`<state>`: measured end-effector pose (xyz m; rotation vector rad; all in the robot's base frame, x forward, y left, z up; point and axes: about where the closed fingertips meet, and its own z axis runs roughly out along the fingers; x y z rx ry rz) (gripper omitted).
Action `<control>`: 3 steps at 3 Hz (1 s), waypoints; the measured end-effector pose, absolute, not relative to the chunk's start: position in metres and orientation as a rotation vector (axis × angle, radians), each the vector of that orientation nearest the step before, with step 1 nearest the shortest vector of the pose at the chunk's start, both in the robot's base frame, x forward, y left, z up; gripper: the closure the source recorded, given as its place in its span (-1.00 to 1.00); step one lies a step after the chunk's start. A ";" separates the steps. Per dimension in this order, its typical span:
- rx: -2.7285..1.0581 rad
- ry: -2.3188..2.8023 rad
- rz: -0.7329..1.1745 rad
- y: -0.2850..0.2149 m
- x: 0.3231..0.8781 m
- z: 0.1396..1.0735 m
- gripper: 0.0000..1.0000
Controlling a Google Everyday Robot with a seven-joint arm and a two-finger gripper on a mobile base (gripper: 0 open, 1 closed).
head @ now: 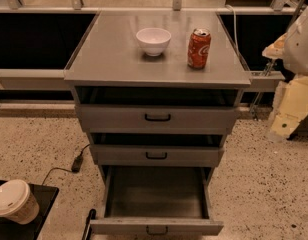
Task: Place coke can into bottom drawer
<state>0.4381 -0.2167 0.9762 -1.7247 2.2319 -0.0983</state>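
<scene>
coke can [199,48] well apart from tool [288,111], far right

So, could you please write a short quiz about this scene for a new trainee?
1. True or false: the orange-red soda can with the silver top already lies inside the deep grey bottom drawer.
2. What stands left of the can on the grey metal cabinet top? A) a white round bowl B) a green bottle C) a blue plate
3. Fill in: the robot's pale gripper is at the picture's ___ edge, apart from the can.
Key: 1 false; 2 A; 3 right.
</scene>
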 end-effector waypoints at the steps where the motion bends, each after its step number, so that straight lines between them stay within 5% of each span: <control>1: -1.725 2.232 -0.098 -0.217 0.438 0.976 -1.00; 3: -1.677 2.087 -0.025 -0.251 0.467 0.974 -1.00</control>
